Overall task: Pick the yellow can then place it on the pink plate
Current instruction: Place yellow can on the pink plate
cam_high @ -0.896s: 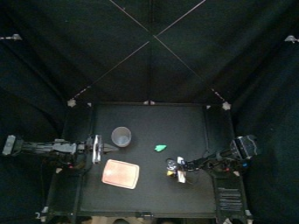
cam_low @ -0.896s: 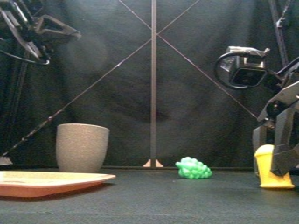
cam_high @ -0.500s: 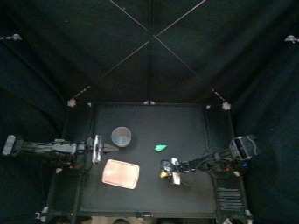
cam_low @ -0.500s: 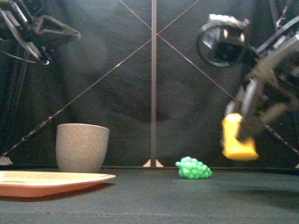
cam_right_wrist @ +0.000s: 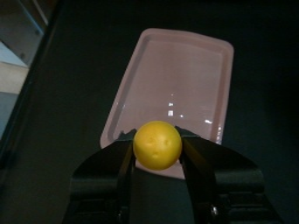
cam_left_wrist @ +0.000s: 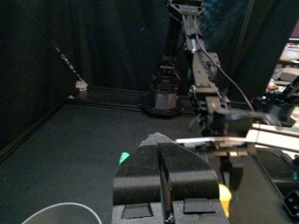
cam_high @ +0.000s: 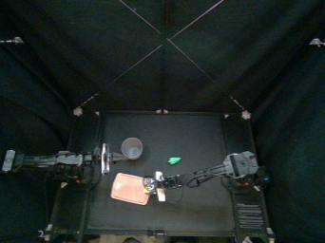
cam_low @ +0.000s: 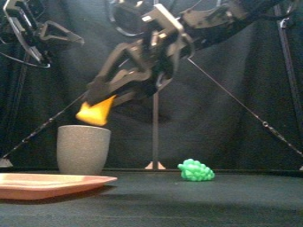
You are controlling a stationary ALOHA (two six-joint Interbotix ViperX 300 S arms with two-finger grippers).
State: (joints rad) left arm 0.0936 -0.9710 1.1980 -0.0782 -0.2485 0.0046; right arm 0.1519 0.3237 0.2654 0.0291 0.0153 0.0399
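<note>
Black tabletop (cam_high: 191, 214): the yellow can (cam_right_wrist: 156, 143), clenched between the jaws of the right gripper (cam_right_wrist: 156, 149), is held over the edge of the pink plate (cam_right_wrist: 176, 79); release is judged outstanding. The left gripper (cam_left_wrist: 163, 147), jaws closed, is parked beside the plate.

- The pink plate (cam_right_wrist: 176, 79) looks like smooth plastic, with a soft sheen and pale glints on its floor.
- The yellow can (cam_right_wrist: 156, 144) shows a smooth, slightly glossy end.
- The grey cup (cam_low: 83, 149) is matt and finely speckled, perhaps ceramic.
- The green toy (cam_low: 196, 170) is knobbly, shiny plastic.
- The table (cam_low: 178, 199) is matt black.
</note>
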